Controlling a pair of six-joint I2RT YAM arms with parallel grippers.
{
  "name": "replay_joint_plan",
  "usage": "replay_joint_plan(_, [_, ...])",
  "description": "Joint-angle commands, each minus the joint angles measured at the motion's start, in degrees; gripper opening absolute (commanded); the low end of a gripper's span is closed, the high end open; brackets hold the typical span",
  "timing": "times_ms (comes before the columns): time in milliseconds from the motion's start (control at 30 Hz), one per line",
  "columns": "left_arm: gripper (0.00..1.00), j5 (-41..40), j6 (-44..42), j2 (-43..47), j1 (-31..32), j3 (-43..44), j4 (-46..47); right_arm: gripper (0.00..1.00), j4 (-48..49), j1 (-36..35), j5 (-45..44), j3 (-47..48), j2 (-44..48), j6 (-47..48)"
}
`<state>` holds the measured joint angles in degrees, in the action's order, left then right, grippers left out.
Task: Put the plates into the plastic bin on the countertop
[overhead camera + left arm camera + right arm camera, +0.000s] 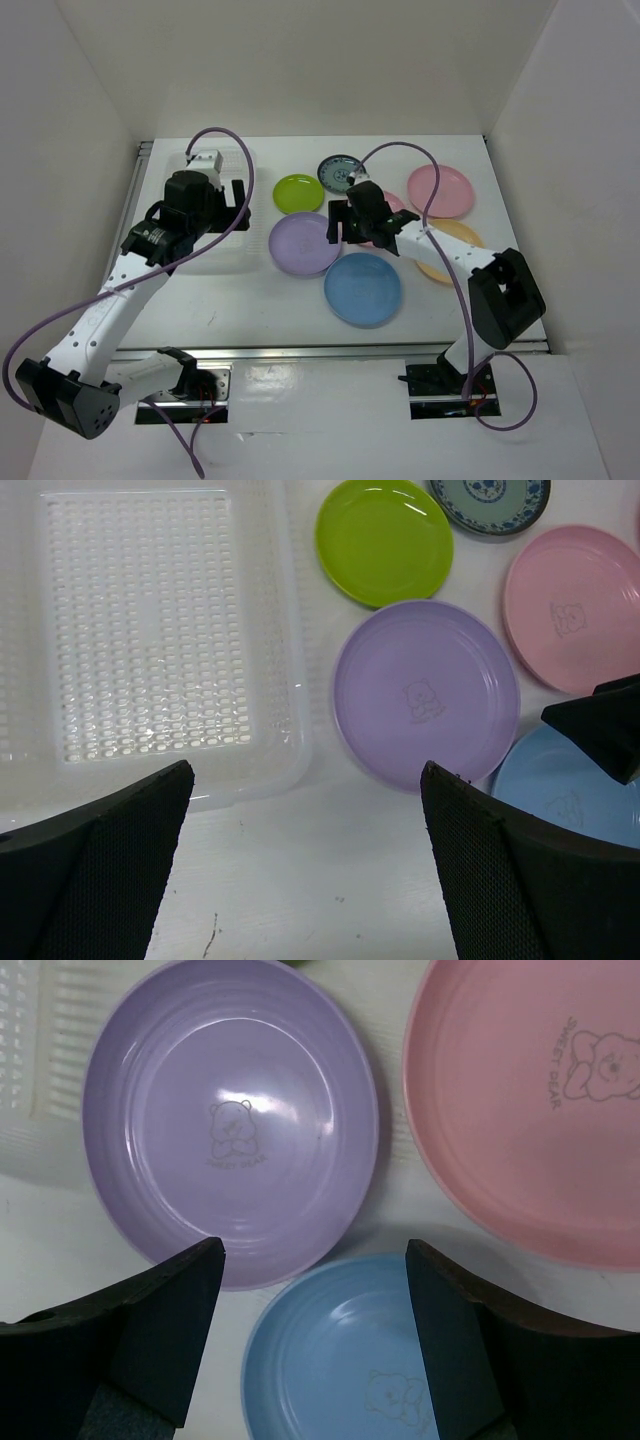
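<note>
Right gripper (pixel 312 1290) is hovering closest, jaws spread and holding nothing, over the gap where the lavender plate (pixel 230 1130) and blue plate (pixel 340 1360) are nearly meeting. Lavender is lying ahead-left, beside the plastic bin (pixel 290 680). Left gripper (pixel 305 780) is hanging spread wide over the bin's right part. Right arm is hiding part of the orange-yellow plate (pixel 462 233).

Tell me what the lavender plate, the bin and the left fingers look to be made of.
Lavender plate: likely glossy moulded plastic; bright glare, concentric rings, embossed bear.
Bin: translucent whitish plastic; lattice of holes, soft sheen.
Left fingers: matte black with a fine mesh-like texture, possibly rubbery padding; cannot tell for sure.
</note>
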<state>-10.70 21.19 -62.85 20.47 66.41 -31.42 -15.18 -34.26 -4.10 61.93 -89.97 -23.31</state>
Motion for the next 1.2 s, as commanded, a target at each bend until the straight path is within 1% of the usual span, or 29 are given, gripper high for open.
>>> replay_joint_plan(0, [1.00, -2.1, 0.2, 0.9, 0.3, 1.3, 0.5, 0.80, 0.4, -0.3, 0.7, 2.8, -0.9, -2.3])
replay_joint_plan(100, [1.00, -2.1, 0.2, 0.9, 0.3, 1.3, 0.5, 0.79, 3.3, -0.3, 2.2, 2.2, -2.7, -2.4])
replay_joint_plan(167, [1.00, -2.7, 0.2, 0.9, 0.3, 0.7, 0.5, 0.75, 3.9, -0.3, 2.8, 2.2, -4.7, -2.9])
replay_joint_plan(233, [1.00, -2.7, -0.4, 0.9, 0.3, 0.2, 0.5, 0.73, 3.9, -0.3, 2.1, 2.8, -7.1, -2.9])
replay_joint_plan(533, [1.00, -2.2, -0.9, 1.5, 0.3, 0.2, 1.0, 0.72, 5.2, -0.3, 0.9, 4.5, -11.5, -2.9])
replay_joint_plan(567, [1.00, -2.2, -0.9, 1.5, 0.3, 0.2, 1.0, 0.67, 5.2, -0.3, 0.3, 5.2, -13.0, -2.9])
replay_joint_plan(633, [1.00, -2.2, -0.9, 1.5, 0.3, 0.2, 1.0, 0.66, 5.2, -0.3, 0.3, 5.2, -13.9, -2.9])
replay_joint_plan(667, [1.00, -2.2, -0.9, 1.5, 0.3, 0.2, 1.0, 0.59, 5.2, -0.3, 0.3, 5.2, -13.9, -2.9])
replay_joint_plan(700, [1.00, -1.7, -1.4, 1.5, 0.3, 0.2, 1.0, 0.56, 5.2, -0.3, 0.3, 5.2, -14.7, -2.9])
replay_joint_plan(833, [1.00, -1.7, -1.4, 1.5, 0.3, 0.2, 1.0, 0.50, 4.3, -0.3, -0.4, 7.7, -17.5, -2.9])
replay_joint_plan(900, [1.00, -1.7, -0.9, 1.5, 0.3, 0.2, 1.0, 0.46, 3.8, -0.3, -1.0, 7.7, -17.5, -2.9])
replay_joint_plan(933, [1.00, -1.7, -0.9, 1.5, 0.3, 0.2, 1.0, 0.39, 3.8, -0.3, -1.0, 7.7, -18.0, -2.9])
replay_joint_plan(1000, [1.00, -1.7, -0.9, 1.5, 0.3, 0.2, 1.0, 0.31, 3.1, -0.3, -1.5, 7.7, -18.0, -2.9])
replay_joint_plan(1033, [1.00, -1.7, -0.9, 1.5, 0.3, 0.2, 1.0, 0.24, 3.1, -0.3, -2.0, 7.7, -18.0, -2.9])
replay_joint_plan(1067, [1.00, -1.7, -0.9, 1.5, 0.3, 0.2, 1.0, 0.04, 2.2, -0.3, -2.1, 8.5, -18.0, -2.9])
replay_joint_plan(1100, [1.00, -1.2, -0.9, 1.5, 0.3, 0.7, 1.0, 0.00, 0.3, -0.3, -2.9, 9.1, -18.0, -2.9])
replay_joint_plan(1167, [1.00, -1.2, -0.4, 0.8, 0.3, 1.3, 1.0, 0.00, -1.7, -0.3, -2.9, 10.7, -16.0, -2.9])
